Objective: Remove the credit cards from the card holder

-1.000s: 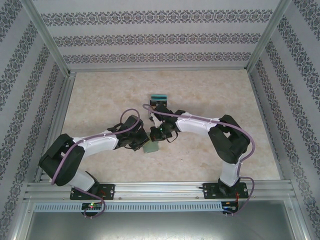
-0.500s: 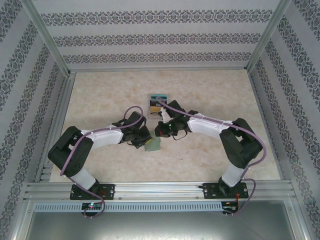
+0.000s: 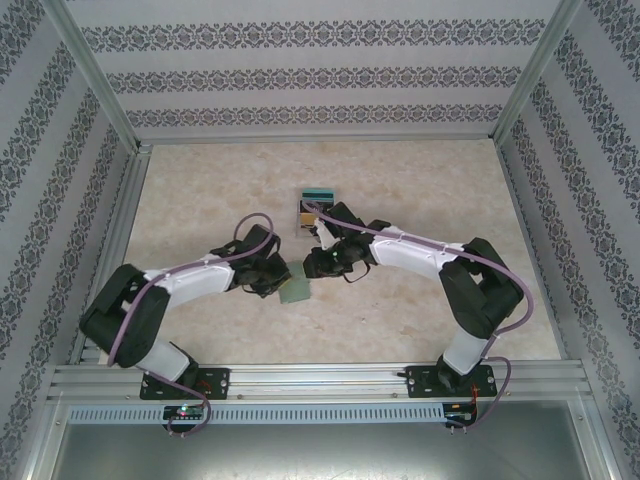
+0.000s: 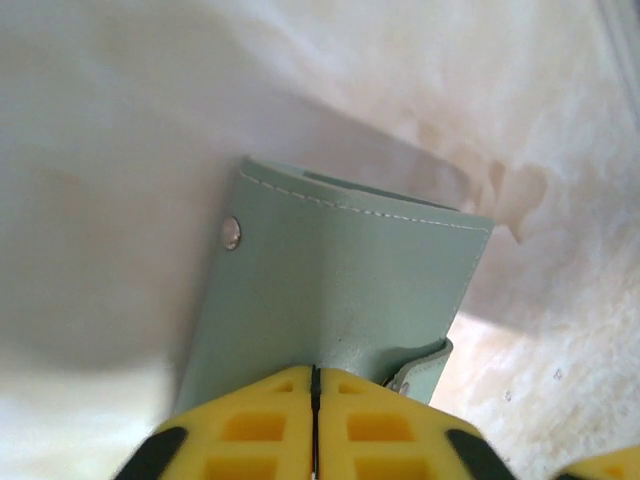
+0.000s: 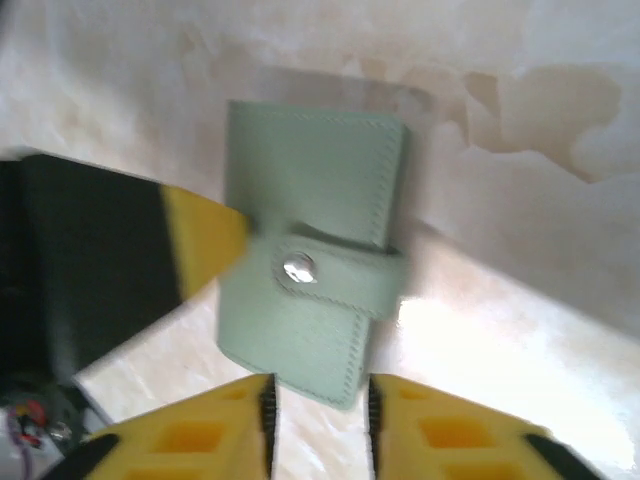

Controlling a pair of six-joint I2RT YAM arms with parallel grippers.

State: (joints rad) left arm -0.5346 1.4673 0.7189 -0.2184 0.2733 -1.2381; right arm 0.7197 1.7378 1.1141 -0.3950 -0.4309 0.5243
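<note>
1. L gripper (image 4: 313, 385): yellow fingers pressed nearly together with only a hairline slit btwn them. The tips sit over the near edge of the card holder (image 4: 340, 285). Can't tell if they nip that edge or just rest over it.
2. R gripper (image 5: 318, 388): jaws apart w/ a narrow gap, nothing clamped. Holder's near end lies at the tips, toward 12 o'clock.
3. Holder lies flat on the table (image 3: 200, 200), mid-workspace. In top view the L gripper is at its 9 o'clock and the R gripper at approx 1 o'clock. It is folded shut, snap tab (image 5: 335, 275) fastened.
4. Credit cards (image 3: 318, 203): small stack on the table at 12 o'clock from the holder, apart from it. R arm partly covers the stack; teal, orange and dark edges show.
5. Progress (judgement): cards out and holder closed, so task looks done or nearly. Can't see if any card remains inside. Prob. left: let go, pull arms back.
6. Views:
   - Top view gives the card stack + layout, but the holder is only a small pale patch.
   - R wrist gives the fastened tab, plus one L finger (image 5: 205, 245) touching the holder's 9 o'clock edge.
   - L wrist gives a stitched face w/ a rivet (image 4: 231, 233).
</note>
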